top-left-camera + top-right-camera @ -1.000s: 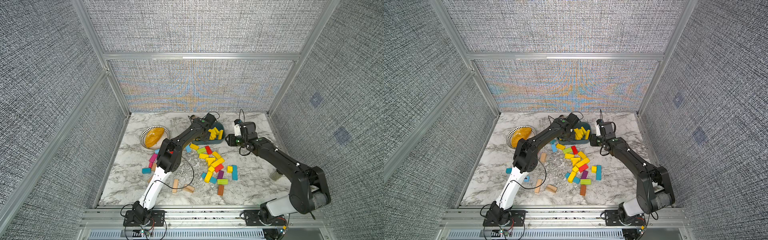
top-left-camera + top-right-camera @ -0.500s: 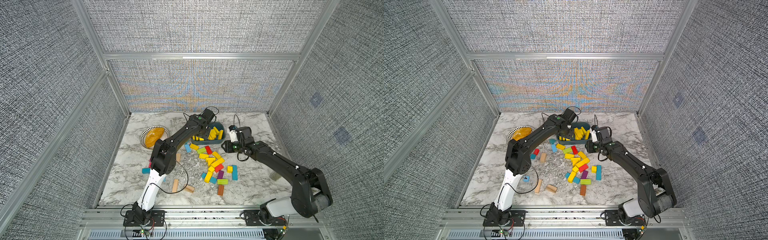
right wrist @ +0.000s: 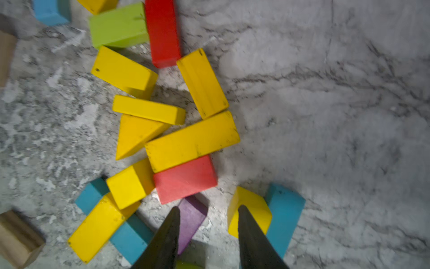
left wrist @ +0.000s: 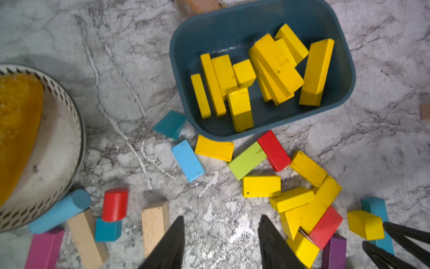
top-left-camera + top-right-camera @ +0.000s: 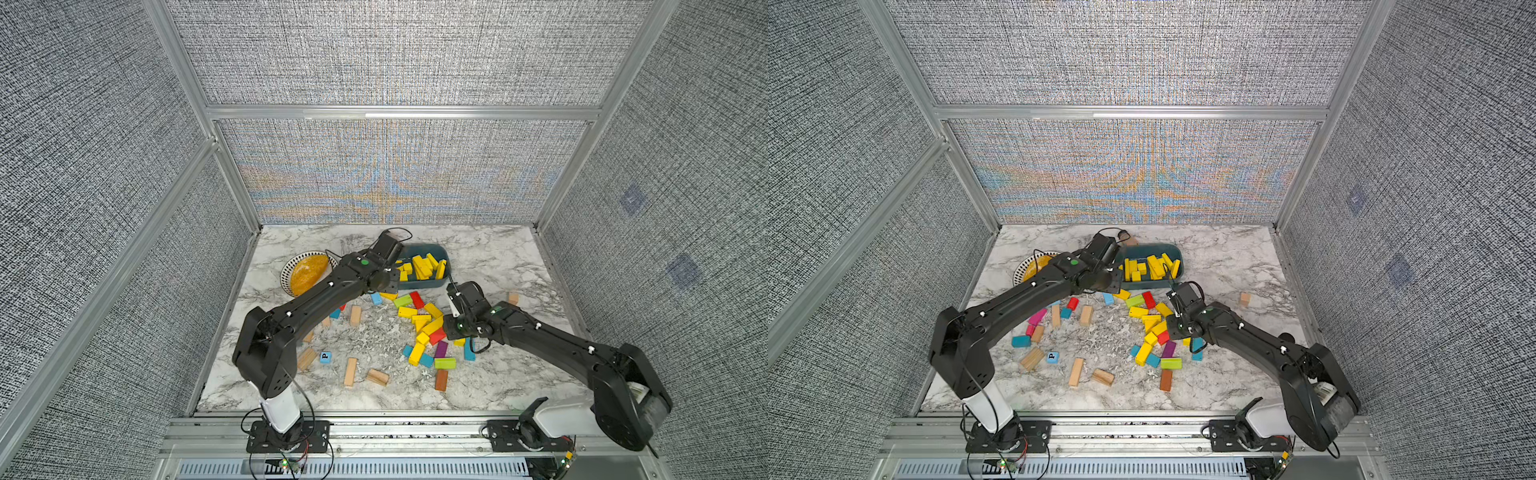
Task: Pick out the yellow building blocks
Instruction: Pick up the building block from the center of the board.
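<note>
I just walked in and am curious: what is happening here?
Yellow blocks are being gathered into a blue bin, where many lie already. More lie in the mixed pile. The left fingers are open and empty near the bin; the right fingers are open over a small yellow block.

I see the yellow building blocks (image 4: 277, 67) split into 2 groups. 1 batch lies jumbled inside the blue bin (image 4: 344, 88), long bars leaning across each other with a short near-cube (image 4: 244, 72) among them. The rest lie flat on the marble table (image 4: 116, 93) just beside it (paint scuffed at the edges): a bar (image 4: 214, 148) right against the bin's wall, a cluster (image 3: 190, 142) of touching bars, a wedge (image 3: 135, 135), and 1 short block (image 3: 250, 212) against a teal block (image 3: 286, 209).
</note>
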`<state>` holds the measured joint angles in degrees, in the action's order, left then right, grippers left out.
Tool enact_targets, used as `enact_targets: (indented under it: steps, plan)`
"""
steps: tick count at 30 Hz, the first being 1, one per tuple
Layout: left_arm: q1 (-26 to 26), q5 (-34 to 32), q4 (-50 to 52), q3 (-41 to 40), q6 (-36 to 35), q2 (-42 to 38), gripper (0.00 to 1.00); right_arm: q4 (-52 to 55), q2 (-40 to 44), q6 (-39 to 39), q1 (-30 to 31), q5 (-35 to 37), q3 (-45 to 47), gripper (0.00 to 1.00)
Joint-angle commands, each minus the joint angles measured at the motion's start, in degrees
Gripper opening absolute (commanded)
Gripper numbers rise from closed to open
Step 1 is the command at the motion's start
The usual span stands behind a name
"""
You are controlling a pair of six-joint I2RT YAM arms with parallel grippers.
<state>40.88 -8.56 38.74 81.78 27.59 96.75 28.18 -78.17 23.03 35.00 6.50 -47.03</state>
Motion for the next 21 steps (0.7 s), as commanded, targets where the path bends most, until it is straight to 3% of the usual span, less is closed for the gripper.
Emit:
enact_targets:
  steps: [1,8,21]
  plan:
    - [0.40,-0.90,-5.56,-6.25,6.08,-4.55,0.52,1.87,1.24,5.37,0.23,4.74,2.79,0.44]
    - [0.69,-0.47,-7.18,-14.06,9.67,-9.61,0.52,-2.12,-1.28,8.18,0.24,2.28,3.68,0.45]
    - [0.95,-1.20,-6.57,-14.37,9.95,-9.92,0.52,-2.58,-3.41,9.69,0.16,5.63,3.53,0.44]
